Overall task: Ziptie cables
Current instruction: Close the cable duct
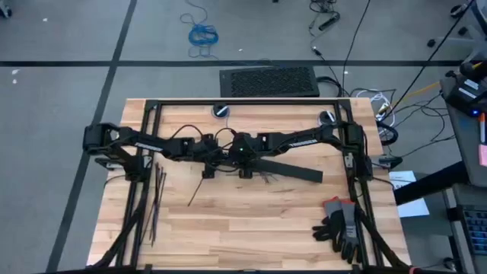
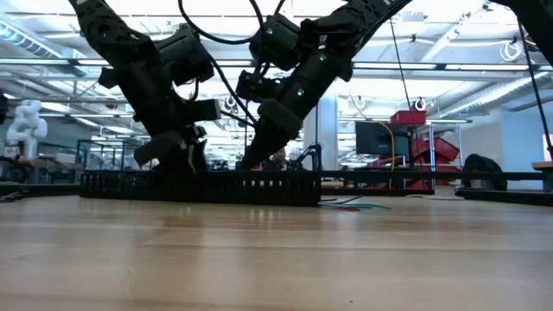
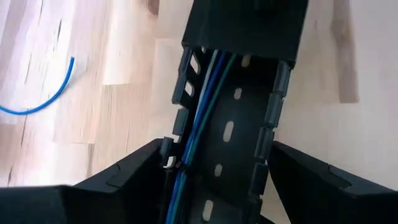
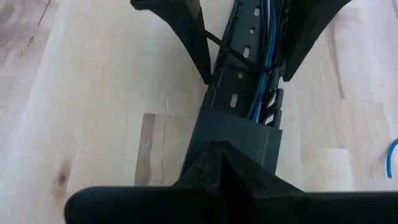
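A long black slotted bar [image 1: 293, 171] lies across the table's middle, and both grippers meet near its middle. The cables [image 3: 199, 106], thin blue, green and pale grey wires, run along inside its channel. A thin ziptie [image 4: 233, 55] crosses the channel, and a dark strip [image 1: 198, 190] sticks out toward the near left. More zipties [image 1: 157, 190] lie at the table's left. My left gripper [image 3: 221, 174] straddles the bar. My right gripper [image 4: 217, 152] is shut just to its right, over a black block [image 3: 249, 25] that covers the channel. My left gripper holds the bar between its two fingers, one on each slotted side wall [image 3: 168, 158]. The fingers come from above, slanting, and lie across the bar. The bar stays flat on the table. My right gripper's shut fingers come down slanting onto the black block [image 4: 239, 134] on the bar. The gripper itself hides the place of contact.
A pair of grey and black gloves [image 1: 341, 224] lies at the near right. A loose blue wire [image 3: 37, 102] curves on the wood beside the bar. A black frame [image 1: 243, 101] runs along the table's far edge and sides. Bare wood lies toward the near edge.
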You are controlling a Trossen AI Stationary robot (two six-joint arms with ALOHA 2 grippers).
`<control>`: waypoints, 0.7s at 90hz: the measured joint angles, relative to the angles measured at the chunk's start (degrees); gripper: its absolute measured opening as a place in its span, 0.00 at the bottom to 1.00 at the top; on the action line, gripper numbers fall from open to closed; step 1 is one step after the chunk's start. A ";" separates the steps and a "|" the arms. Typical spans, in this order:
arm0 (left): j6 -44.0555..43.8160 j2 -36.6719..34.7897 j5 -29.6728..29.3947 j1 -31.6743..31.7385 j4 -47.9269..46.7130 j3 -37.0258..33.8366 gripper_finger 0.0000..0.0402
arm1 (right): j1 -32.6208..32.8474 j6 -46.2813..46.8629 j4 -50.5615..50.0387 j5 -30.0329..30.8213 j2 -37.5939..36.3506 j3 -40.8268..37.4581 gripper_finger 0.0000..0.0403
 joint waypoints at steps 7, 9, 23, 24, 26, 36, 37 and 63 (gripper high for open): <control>0.01 -0.27 0.70 -0.09 1.45 0.20 0.69 | -0.04 0.00 0.00 -0.08 0.00 0.00 0.00; 0.01 -0.27 1.02 -0.09 2.53 0.23 0.69 | -0.04 0.00 0.02 -0.07 0.00 0.00 0.00; -0.21 0.82 4.41 -0.22 7.79 0.44 0.69 | -0.02 -0.04 0.72 -0.06 0.02 0.00 0.00; -0.19 0.97 4.46 -0.26 8.17 0.44 0.69 | -0.02 -0.04 0.71 -0.07 0.02 0.00 0.00; -0.17 1.23 4.49 -0.33 8.66 0.46 0.69 | -0.03 -0.02 0.70 -0.10 0.02 0.00 0.00; 0.05 2.21 4.27 -0.35 8.23 0.48 0.69 | -0.04 -0.05 0.66 -0.06 0.02 0.00 0.00; 0.05 2.31 4.24 -0.35 8.17 0.48 0.69 | -0.04 -0.05 0.66 -0.07 0.02 0.00 0.00; 1.68 2.60 0.89 -0.38 4.59 0.48 0.69 | -0.04 -0.44 0.55 -0.06 0.02 0.02 0.00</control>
